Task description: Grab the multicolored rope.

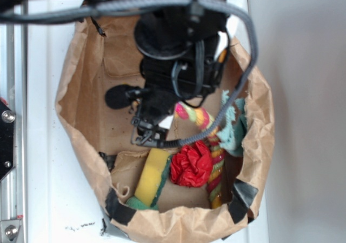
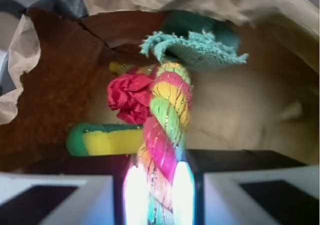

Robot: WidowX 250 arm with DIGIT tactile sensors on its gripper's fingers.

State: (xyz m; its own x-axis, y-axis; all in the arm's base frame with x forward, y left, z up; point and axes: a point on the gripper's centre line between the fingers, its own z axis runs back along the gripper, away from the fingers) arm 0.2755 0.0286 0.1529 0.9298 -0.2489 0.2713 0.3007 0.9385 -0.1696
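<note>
The multicolored rope (image 2: pixel 167 120), a thick twist of yellow, pink, green and white strands, runs up the middle of the wrist view. Its near end is pinched between the two bright fingers of my gripper (image 2: pixel 158 195), which is shut on it. The rope's far end bends away from the teal terry cloth (image 2: pixel 200 47), behind the red ball. In the exterior view the rope (image 1: pixel 216 159) lies along the right side of the paper bag (image 1: pixel 75 92), partly behind a grey cable, and the black gripper (image 1: pixel 146 137) reaches down inside the bag.
A red ruffled fabric ball (image 2: pixel 130 97) touches the rope's left side. A yellow and green sponge (image 2: pixel 107 139) lies beside it. The teal cloth (image 1: pixel 233 127) leans on the bag's right wall. Brown paper walls (image 2: pixel 280 15) close in all round.
</note>
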